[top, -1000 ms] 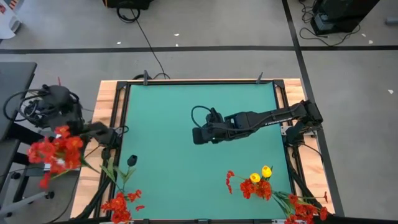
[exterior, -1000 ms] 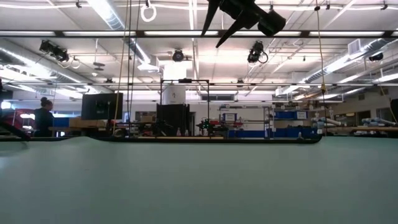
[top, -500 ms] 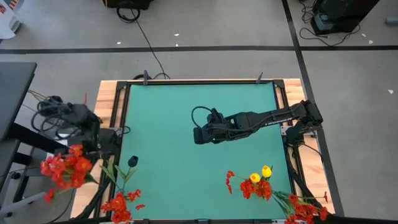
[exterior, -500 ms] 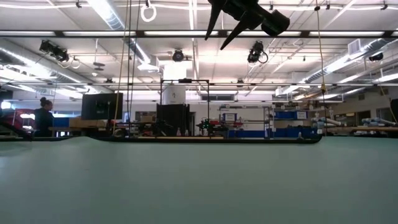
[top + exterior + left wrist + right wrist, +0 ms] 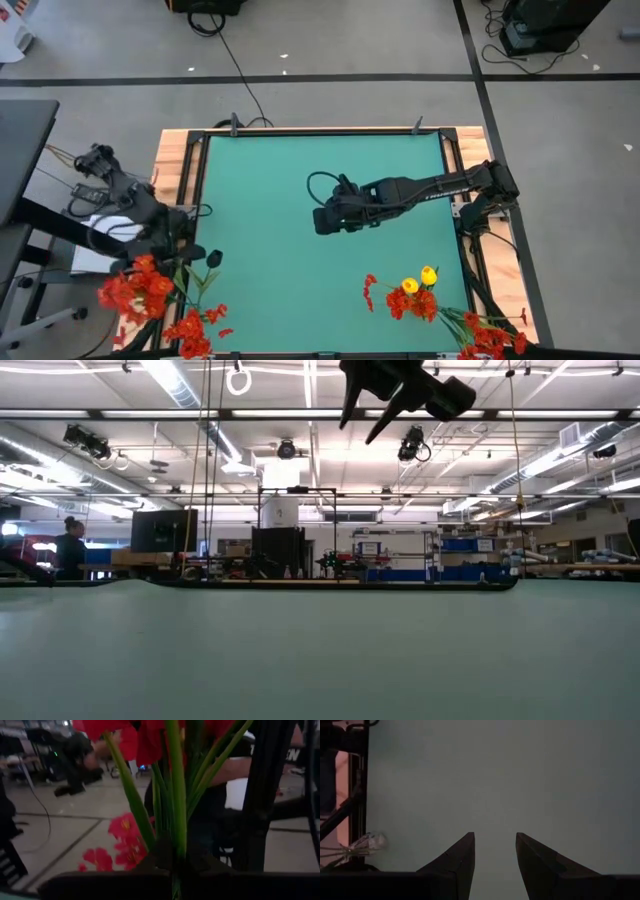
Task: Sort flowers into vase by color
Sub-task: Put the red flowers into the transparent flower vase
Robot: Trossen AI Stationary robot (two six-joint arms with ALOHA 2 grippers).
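My left gripper (image 5: 170,258) is at the table's left edge near the near-left corner, shut on a bunch of red flowers (image 5: 135,290). In the left wrist view its green stalks and red blooms (image 5: 172,795) fill the picture. My right gripper (image 5: 325,218) hangs open high above the middle of the green table, with its fingers (image 5: 462,855) over bare mat. More red flowers (image 5: 195,325) lie at the near-left corner. A red and yellow cluster (image 5: 412,295) and another red one (image 5: 490,335) lie near the near-right corner. No vase shows. My left gripper pinches several green stalks of the red bunch together at their lower ends (image 5: 172,851). The stalks run straight out from between the fingers, with the blooms (image 5: 135,290) beyond them. The bunch is lifted clear, over the table's left edge.
A small dark object (image 5: 212,258) with a green stem (image 5: 188,278) lies on the mat beside my left gripper. The wooden table frame (image 5: 178,170) and cables lie to the left. The mat's middle and far half (image 5: 320,165) are bare. A person (image 5: 70,545) stands far off in the room.
My left arm has swung the red bunch from beyond the table's left side toward the near edge and closer to the table, keeping its hold. The right arm has barely moved.
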